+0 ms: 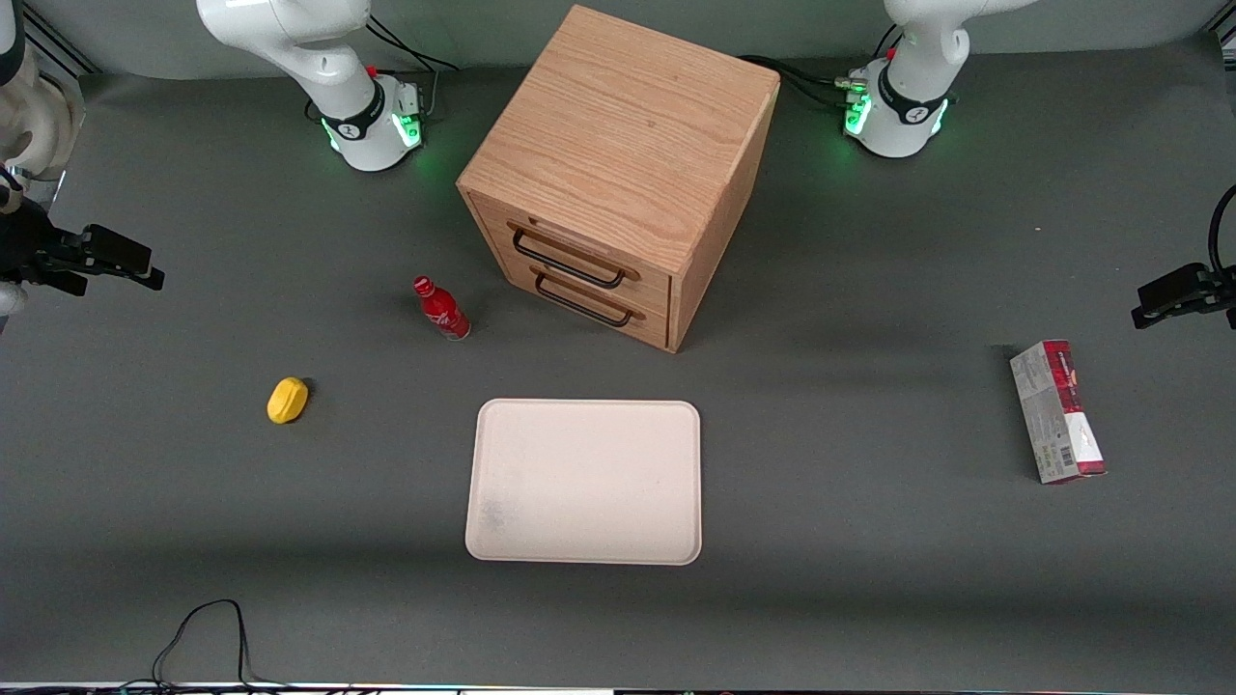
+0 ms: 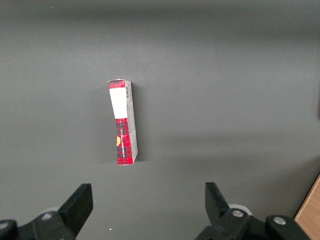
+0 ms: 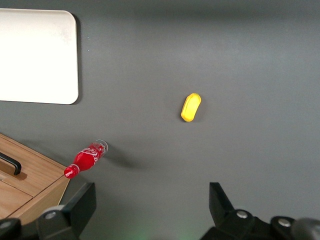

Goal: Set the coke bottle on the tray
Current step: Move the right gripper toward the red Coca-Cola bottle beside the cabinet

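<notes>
A dark grey table (image 1: 869,598) is seen from the front. A beige tray (image 1: 584,481) lies flat near the middle, nearer the camera than a wooden cabinet (image 1: 618,174) with two drawers, each with a black handle. The coke bottle (image 1: 441,308) stands upright on the table, red with a red cap and white script, just beside the cabinet's front corner on the working arm's side. It is apart from the tray and farther from the camera than the tray's nearest corner; nothing lies on the tray. A small yellow object (image 1: 288,400) rests on the table toward the working arm's end, nearer the camera than the bottle and well apart from it. A red-and-grey carton (image 1: 1057,411) lies toward the parked arm's end. The gripper (image 1: 116,263) hangs above the table at the working arm's edge of the front view, well apart from the bottle and holding nothing. In the right wrist view its two black fingers (image 3: 75,210) stand wide apart with only bare table between them — the gripper (image 3: 150,212) is open and empty. That same view looks down on the bottle (image 3: 86,160) next to the cabinet's corner (image 3: 30,185), the yellow object (image 3: 190,107) and a rounded corner of the tray (image 3: 37,57).
</notes>
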Controlling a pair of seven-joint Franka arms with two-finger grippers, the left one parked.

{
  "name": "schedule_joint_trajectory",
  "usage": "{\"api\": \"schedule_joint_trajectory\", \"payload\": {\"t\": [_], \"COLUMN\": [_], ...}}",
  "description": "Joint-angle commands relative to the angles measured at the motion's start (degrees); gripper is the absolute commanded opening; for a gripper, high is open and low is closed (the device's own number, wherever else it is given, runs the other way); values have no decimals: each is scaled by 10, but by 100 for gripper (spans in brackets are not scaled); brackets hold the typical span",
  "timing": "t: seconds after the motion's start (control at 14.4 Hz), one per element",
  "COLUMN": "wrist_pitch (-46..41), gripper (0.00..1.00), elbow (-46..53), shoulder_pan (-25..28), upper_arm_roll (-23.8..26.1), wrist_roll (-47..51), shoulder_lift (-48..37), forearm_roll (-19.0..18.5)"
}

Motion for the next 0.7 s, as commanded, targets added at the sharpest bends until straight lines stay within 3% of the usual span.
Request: {"api": "schedule_joint_trajectory", "payload": {"t": [0.0, 0.28, 0.63], "wrist_pitch": [-8, -8, -3], "gripper": [100, 100, 100], "elbow": [14, 16, -3], "shoulder_pan": [2, 4, 8], "upper_arm_roll": [-1, 7, 103], "wrist_roll": [-3, 2, 103], "shoulder_lift": [6, 7, 6], "forearm_roll": [-3, -1, 4]}}
